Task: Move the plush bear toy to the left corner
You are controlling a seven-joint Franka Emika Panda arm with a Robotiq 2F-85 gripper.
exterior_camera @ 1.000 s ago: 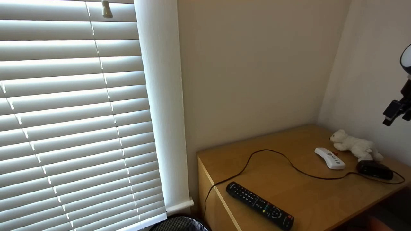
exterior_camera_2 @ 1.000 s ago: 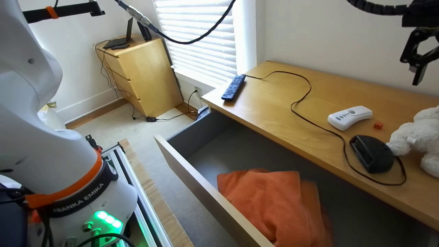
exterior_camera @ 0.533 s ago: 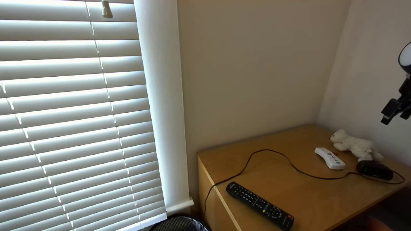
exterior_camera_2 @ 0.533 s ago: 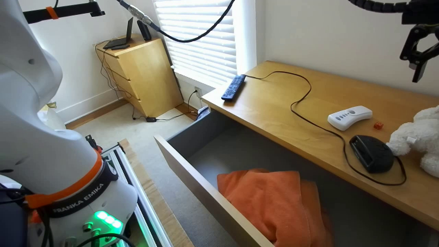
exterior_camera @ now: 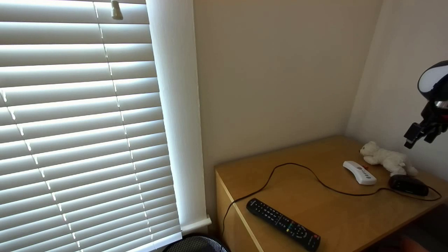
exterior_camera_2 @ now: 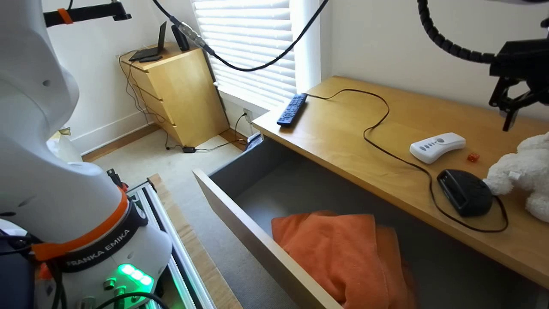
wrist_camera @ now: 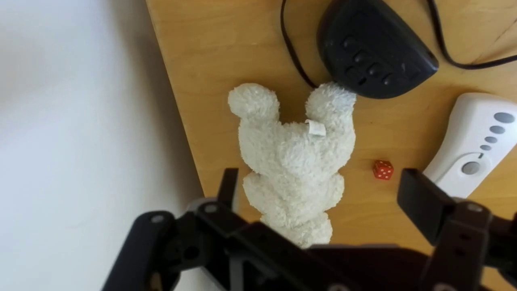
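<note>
The plush bear toy (exterior_camera: 386,157) is cream-white and lies belly down near the desk's right end. It is cut off at the right edge in an exterior view (exterior_camera_2: 525,167). In the wrist view the bear (wrist_camera: 297,157) has its legs and tag at the top; the head end is partly hidden by the gripper. My gripper (wrist_camera: 320,173) is open and empty, its fingers either side of the bear's body. In both exterior views the gripper (exterior_camera: 419,141) (exterior_camera_2: 509,120) hangs above the bear, apart from it. The desk's left corner (exterior_camera: 222,171) (exterior_camera_2: 332,82) is by the window.
A black clock-like device (exterior_camera_2: 465,193) touches the bear's leg; its cable (exterior_camera: 308,169) crosses the desk. A white remote (exterior_camera_2: 437,147) and a red die (wrist_camera: 383,169) lie beside the bear. A black remote (exterior_camera: 283,224) lies at the left. An open drawer holds orange cloth (exterior_camera_2: 330,253).
My gripper has moved down and a little to the left in both exterior views, closer to the bear. The bear and the other objects have not moved.
</note>
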